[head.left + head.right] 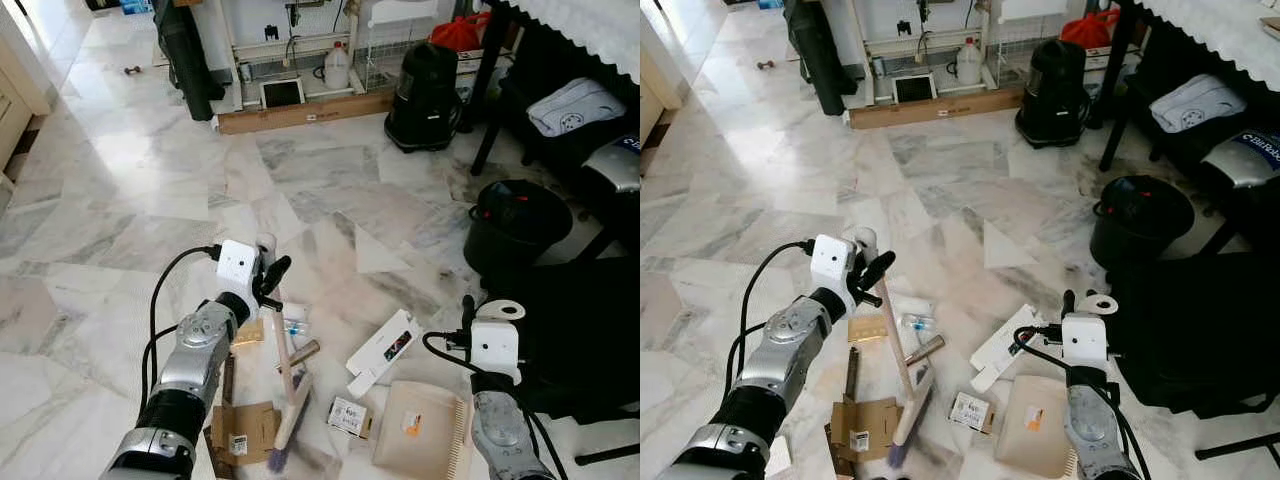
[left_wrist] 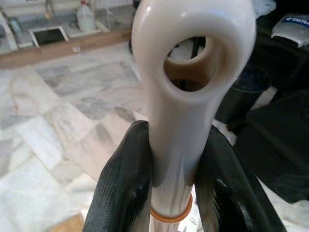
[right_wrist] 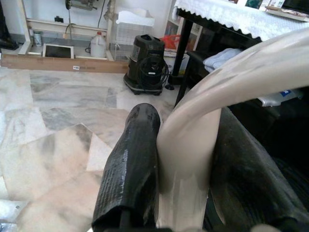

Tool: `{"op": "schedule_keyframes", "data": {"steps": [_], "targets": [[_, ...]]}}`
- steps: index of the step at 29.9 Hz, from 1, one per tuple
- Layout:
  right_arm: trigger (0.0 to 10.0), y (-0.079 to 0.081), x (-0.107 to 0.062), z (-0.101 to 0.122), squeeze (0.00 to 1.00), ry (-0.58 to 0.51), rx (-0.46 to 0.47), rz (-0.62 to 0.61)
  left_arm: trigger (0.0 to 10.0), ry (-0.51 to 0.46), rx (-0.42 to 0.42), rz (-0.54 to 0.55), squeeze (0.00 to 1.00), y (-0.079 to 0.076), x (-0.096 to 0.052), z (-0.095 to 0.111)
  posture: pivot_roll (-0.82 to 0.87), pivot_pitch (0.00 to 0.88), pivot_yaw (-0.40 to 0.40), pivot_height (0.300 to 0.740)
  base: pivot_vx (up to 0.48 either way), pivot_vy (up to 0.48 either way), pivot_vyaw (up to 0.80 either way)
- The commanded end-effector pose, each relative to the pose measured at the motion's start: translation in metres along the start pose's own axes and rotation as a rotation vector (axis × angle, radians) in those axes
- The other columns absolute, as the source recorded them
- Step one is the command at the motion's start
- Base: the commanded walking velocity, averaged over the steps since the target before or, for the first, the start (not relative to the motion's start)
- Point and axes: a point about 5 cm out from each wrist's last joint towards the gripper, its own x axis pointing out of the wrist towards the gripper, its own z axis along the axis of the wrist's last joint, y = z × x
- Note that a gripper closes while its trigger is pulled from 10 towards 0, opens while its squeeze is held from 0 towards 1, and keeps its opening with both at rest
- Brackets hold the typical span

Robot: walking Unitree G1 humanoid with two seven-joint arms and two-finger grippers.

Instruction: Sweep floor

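My left gripper (image 1: 268,276) is shut on the top of a cream brush handle (image 2: 186,96) that ends in a loop. The brush (image 1: 288,385) slants down to its purple bristles on the marble floor (image 1: 150,180). Low on the right, my right gripper (image 1: 484,312) is shut on the curved handle (image 3: 203,121) of a beige dustpan (image 1: 420,428) that rests on the floor. Litter lies between them: cardboard scraps (image 1: 245,430), a long white box (image 1: 383,350), a small carton (image 1: 347,414), a clear wrapper (image 1: 295,322) and a short tube (image 1: 303,352).
A black bin (image 1: 515,225) stands to the right, with a black bag (image 1: 585,340) beside my right arm. A black appliance (image 1: 425,85) sits by the black table leg (image 1: 485,100). A long cardboard box (image 1: 305,112) and a white jug (image 1: 337,68) line the far wall.
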Motion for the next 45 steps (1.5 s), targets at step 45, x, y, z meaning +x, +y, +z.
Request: {"op": "schedule_keyframes", "data": {"steps": [45], "targets": [[10.0,0.000,-0.001,-0.009,0.00,0.084,0.009,0.014,10.0,-0.356,-0.310,0.074,0.00,0.020,0.006,0.101,0.11,0.112,0.052,0.740,0.000,0.000,0.00]]}}
